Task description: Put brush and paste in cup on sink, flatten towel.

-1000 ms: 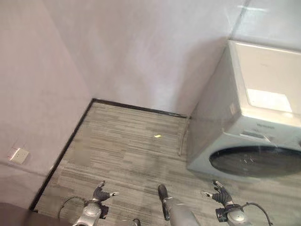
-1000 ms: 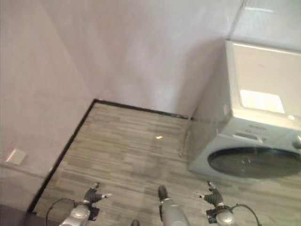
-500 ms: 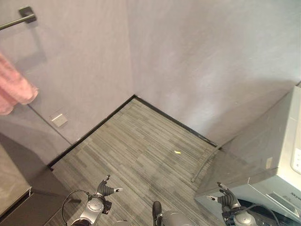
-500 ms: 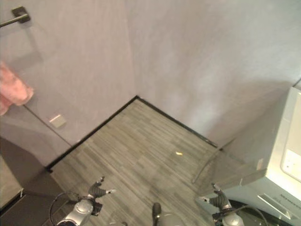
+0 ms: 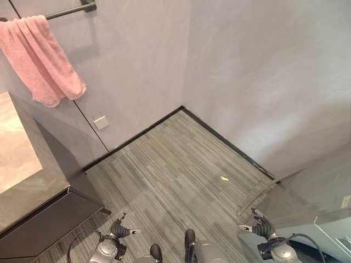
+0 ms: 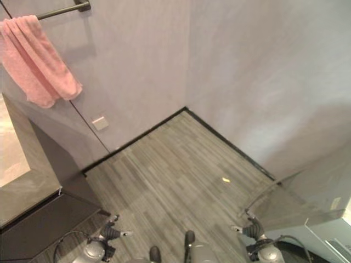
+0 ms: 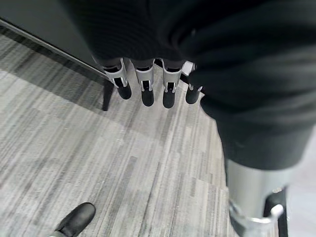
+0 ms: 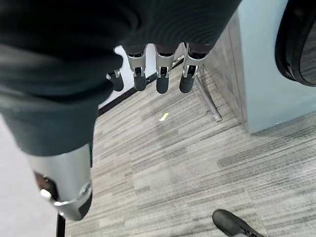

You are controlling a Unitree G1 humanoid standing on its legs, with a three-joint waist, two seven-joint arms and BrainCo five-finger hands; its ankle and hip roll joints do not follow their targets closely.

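Head stereo pair: high, facing down at floor (image 5: 175,170) ahead of both robot hands. Wrist cameras: close behind own fingers, facing down. All views share floor.

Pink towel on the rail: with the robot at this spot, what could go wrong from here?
1. The pink towel hangs bunched and askew on the rail; a one-sided tug could slide it off.
2. Both hands are well above the floor, the left robot hand and right robot hand open and empty; raising the left one could clip the dark counter edge beside it.
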